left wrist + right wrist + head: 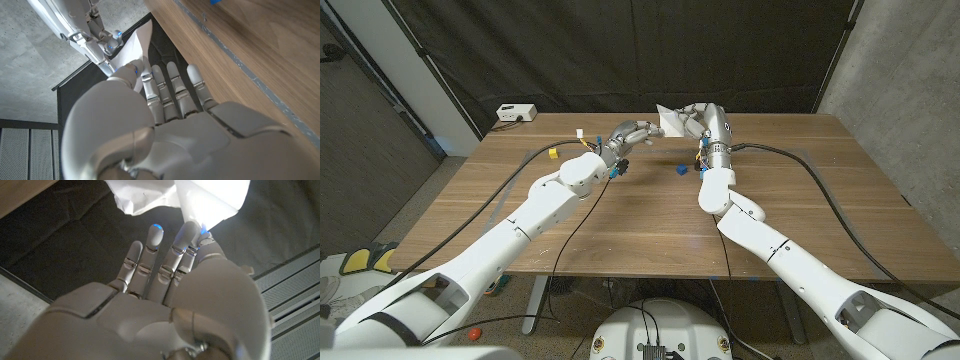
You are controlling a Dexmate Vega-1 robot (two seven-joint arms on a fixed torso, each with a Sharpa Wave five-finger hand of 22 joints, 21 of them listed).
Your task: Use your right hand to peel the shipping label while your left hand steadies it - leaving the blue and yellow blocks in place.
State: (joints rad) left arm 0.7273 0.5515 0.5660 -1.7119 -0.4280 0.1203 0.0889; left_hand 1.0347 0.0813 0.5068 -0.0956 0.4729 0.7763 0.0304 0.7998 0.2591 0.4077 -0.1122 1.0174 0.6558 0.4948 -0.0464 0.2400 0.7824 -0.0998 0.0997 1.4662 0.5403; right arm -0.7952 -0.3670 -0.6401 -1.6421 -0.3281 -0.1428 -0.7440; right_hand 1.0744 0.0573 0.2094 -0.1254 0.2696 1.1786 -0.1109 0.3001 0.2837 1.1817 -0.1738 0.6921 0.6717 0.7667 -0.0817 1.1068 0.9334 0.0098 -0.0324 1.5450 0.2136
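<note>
The wooden table [650, 215] carries both arms out to its far edge, where the two hands meet over the shipping label [672, 120], a white sheet lifted off the surface at the far middle. The right hand [703, 118] pinches that sheet between thumb and fingertips; the right wrist view shows the paper caught at its fingertips [190, 230]. The left hand [630, 134] pinches the sheet's left edge between thumb and index finger. Peeling well likely means the left hand pins one layer while the right draws slowly away, staying high above the blue block [680, 169], just near of the hands, and the yellow block [552, 154], well to the left. No writing is legible on the label
</note>
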